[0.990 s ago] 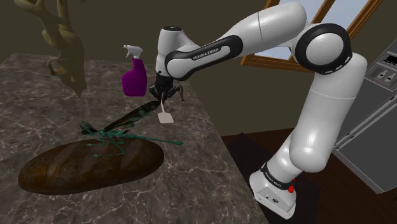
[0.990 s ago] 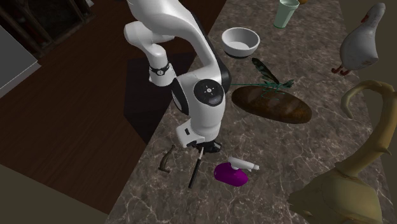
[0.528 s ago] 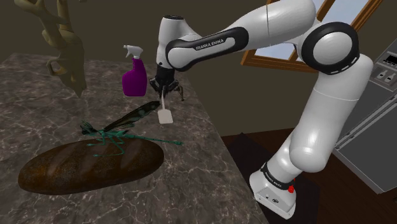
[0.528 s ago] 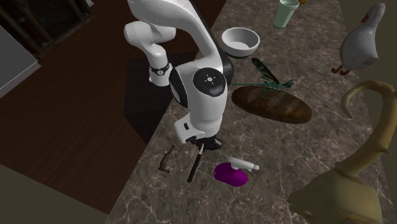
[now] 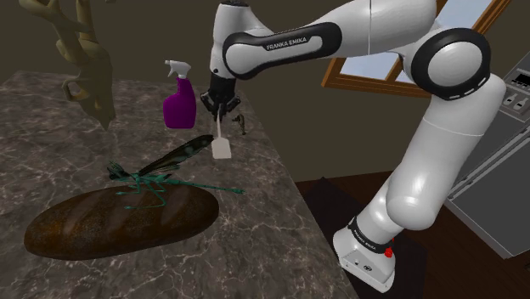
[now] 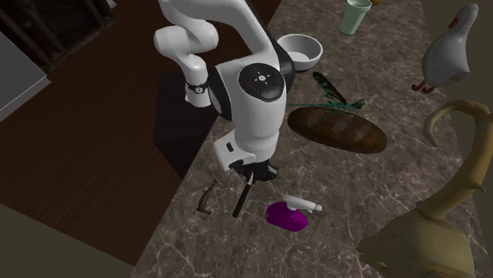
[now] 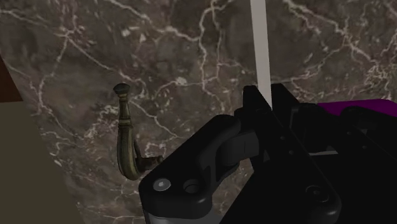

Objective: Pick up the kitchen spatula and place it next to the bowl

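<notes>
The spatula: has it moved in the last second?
Yes. The spatula, clasped by the end effector, has risen slightly in the shoulder view, judged against the purple spray bottle beside it.

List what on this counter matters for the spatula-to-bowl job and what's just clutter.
Job:
- spatula, clasped in the gripper, off the counter
- white bowl

Clutter:
- purple spray bottle
- brown loaf
- dragonfly figure
- bronze hook
- pale green cup
- bird figure
- tan sculpture

arm [image 5: 289, 38] — risen | spatula [image 5: 222, 150] — lifted higher with it, seemingly clear of counter [image 5: 255, 222]
</notes>
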Controlling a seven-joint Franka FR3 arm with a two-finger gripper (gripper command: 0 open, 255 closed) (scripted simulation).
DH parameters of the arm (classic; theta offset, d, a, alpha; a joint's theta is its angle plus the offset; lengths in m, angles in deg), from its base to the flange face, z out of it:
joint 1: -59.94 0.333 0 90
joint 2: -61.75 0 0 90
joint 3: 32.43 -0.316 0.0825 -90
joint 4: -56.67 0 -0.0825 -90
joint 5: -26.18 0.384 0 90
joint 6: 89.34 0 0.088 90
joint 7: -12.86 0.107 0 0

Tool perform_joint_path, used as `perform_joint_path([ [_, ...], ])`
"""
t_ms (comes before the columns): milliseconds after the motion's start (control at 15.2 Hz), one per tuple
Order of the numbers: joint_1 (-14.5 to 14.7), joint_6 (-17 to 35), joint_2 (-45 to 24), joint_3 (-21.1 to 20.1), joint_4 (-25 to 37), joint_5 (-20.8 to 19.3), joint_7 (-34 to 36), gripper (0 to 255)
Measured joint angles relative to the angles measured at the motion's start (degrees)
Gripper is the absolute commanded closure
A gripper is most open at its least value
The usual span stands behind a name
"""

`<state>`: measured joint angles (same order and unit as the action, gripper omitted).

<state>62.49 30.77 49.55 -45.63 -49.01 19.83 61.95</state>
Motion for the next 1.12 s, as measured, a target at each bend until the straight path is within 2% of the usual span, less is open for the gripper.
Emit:
perform_joint_path([
  [924, 0.03, -9.79, 2.41, -0.29, 7.47, 1.00, -0.89, 255],
  [1122, 0.28, -9.00, 6.94, -0.79, 2.21, 2.02, -0.26, 255],
])
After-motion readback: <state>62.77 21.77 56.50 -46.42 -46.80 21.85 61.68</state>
